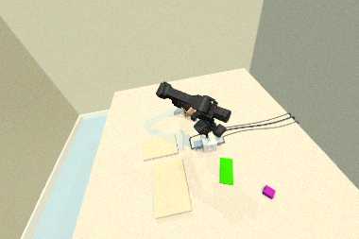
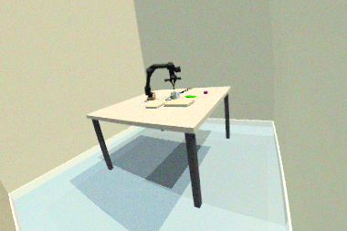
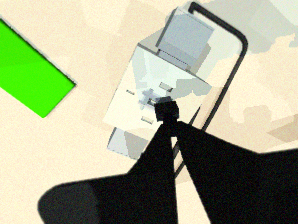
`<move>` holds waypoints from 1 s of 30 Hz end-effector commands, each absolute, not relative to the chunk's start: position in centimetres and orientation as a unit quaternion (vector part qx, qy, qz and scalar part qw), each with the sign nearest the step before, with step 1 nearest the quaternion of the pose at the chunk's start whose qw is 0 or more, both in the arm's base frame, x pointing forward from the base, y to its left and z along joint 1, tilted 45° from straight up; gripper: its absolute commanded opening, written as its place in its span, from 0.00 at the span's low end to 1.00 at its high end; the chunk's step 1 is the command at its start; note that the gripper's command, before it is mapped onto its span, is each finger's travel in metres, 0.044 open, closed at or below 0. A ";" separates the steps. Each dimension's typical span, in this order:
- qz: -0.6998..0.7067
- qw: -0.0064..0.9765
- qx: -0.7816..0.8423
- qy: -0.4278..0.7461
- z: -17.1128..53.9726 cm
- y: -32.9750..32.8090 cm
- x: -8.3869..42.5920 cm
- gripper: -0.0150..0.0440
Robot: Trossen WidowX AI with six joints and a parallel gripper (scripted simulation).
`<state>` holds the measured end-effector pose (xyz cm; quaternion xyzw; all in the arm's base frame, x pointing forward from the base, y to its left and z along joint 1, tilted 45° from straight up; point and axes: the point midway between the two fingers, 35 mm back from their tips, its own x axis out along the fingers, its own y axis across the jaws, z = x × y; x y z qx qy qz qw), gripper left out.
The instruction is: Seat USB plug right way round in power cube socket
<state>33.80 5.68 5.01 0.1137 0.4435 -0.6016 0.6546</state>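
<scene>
The power cube (image 1: 209, 145) (image 2: 174, 95) (image 3: 125, 107) is a pale block on the table, with small slots in its top and grey blocks on two sides. In the wrist view a pale cross-shaped mark surrounds a small dark slot (image 3: 151, 101) on the top. My gripper (image 3: 171, 129) points down over the cube, shut on the black USB plug (image 3: 167, 109). The plug overlaps the cube's top just beside that slot in the wrist view. Its metal tip is hidden, so I cannot tell which way round it is or whether it touches the socket.
A black cable (image 3: 235, 70) loops beside the cube, and dark cables (image 1: 260, 124) run to the table edge. A green slab (image 1: 227, 171) (image 2: 190, 96) (image 3: 35, 75), a magenta block (image 1: 269, 192) (image 2: 205, 92) and two pale boards, one large (image 1: 171, 188) and one smaller (image 1: 160, 148), lie on the table.
</scene>
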 end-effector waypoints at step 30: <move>-0.718 0.574 0.335 0.207 5.0 5.7 33.8 0.25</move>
